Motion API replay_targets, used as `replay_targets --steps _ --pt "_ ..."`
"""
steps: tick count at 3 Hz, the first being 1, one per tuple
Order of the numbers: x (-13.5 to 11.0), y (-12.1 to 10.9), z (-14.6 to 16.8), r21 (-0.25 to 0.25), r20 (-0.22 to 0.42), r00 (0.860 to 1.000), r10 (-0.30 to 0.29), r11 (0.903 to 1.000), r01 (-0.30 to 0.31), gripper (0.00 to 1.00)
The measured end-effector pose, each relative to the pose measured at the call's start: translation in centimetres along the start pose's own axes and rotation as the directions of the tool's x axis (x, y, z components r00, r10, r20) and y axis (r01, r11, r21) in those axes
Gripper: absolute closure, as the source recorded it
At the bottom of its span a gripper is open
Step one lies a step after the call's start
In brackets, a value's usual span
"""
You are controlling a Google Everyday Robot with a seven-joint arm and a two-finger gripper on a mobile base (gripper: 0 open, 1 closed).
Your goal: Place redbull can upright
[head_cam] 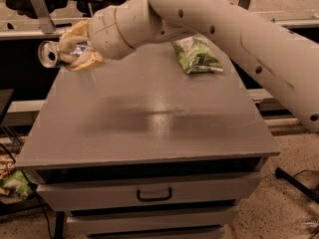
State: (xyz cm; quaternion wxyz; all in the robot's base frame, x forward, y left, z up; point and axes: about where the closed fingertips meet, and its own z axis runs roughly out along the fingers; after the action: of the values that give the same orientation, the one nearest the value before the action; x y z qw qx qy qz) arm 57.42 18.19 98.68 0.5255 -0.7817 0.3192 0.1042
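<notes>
Arm [239, 29] is reaching across grey tabletop [149, 123] from the right. Green snack bag [195, 55] is lying at far right. Tool [70, 54] is hanging over far-left corner, pinching redbull can [52, 54] sideways, shiny top facing left, not touching tabletop.

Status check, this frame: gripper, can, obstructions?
Gripper at far-left corner of table, jaws shut on redbull can. Can sideways, airborne. Green bag far right, not obstructing.
</notes>
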Motion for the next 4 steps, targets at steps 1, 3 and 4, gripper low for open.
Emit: replay_targets --steps 1,3,4 --pt "0.8 -0.3 -0.6 0.09 0.05 0.992 0.118 0.9884 -0.122 1.0" --pt "2.8 0.3 -1.4 0.251 0.184 0.936 0.299 0.907 -0.339 1.0" --pt "3.1 0.3 -1.8 0.338 0.266 0.901 0.342 0.8424 -0.42 1.0"
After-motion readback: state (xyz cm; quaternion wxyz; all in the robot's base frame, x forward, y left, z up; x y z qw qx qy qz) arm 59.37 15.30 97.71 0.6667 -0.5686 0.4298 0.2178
